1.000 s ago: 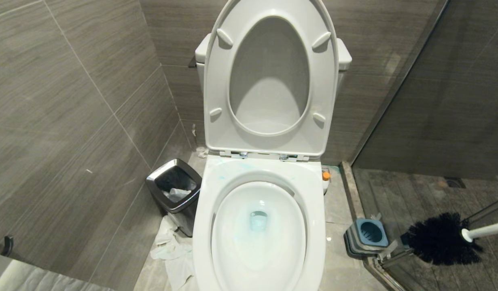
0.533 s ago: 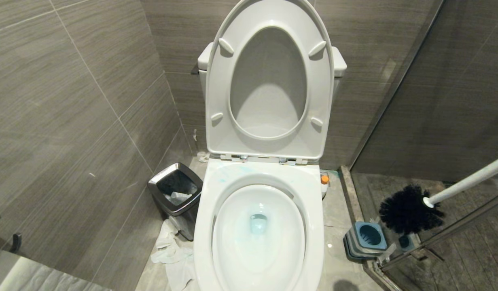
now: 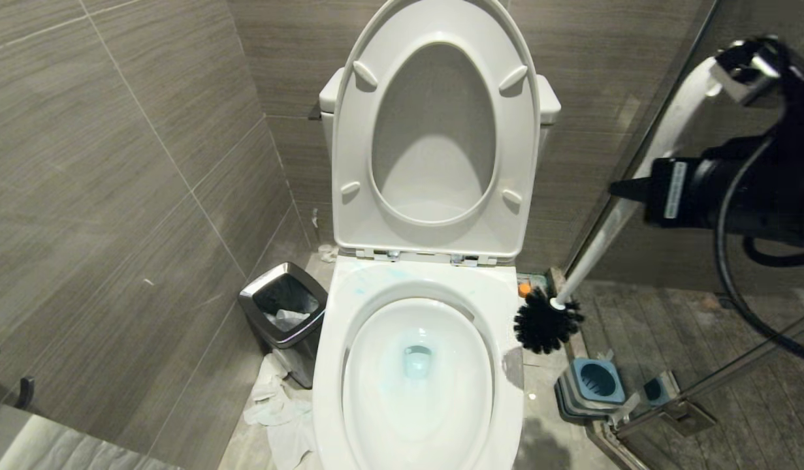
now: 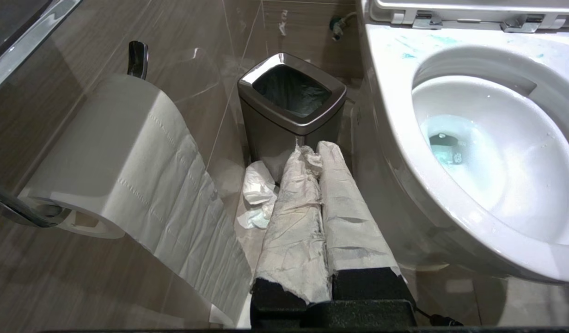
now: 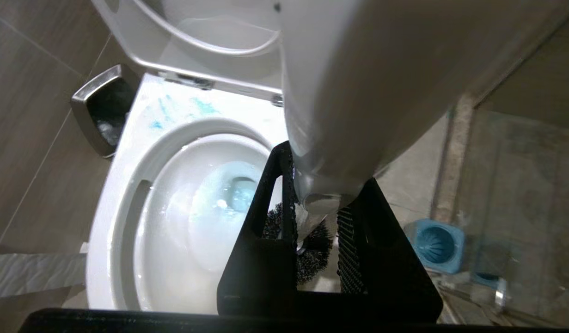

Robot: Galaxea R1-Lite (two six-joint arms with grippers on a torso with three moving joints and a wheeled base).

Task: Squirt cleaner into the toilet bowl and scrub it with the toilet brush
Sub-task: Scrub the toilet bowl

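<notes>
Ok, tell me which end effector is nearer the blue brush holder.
Right. The right end effector, gripping the toilet brush, hangs above the blue brush holder. The left end effector is across the toilet bowl, near the waste bin.

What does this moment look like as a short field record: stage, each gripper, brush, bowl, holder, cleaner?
stage: cleaner already in bowl, scrubbing not yet begun
right gripper: shut on toilet brush handle, raised at the right
brush head: black bristles, in the air beside the bowl's right rim, not inside it
toilet bowl: seat and lid up, turquoise water, blue smears on rim
holder: empty, on the floor right of the toilet
cleaner: orange cap, on floor behind the brush head
left gripper: shut, paper-wrapped, idle, pointing toward waste bin
</notes>
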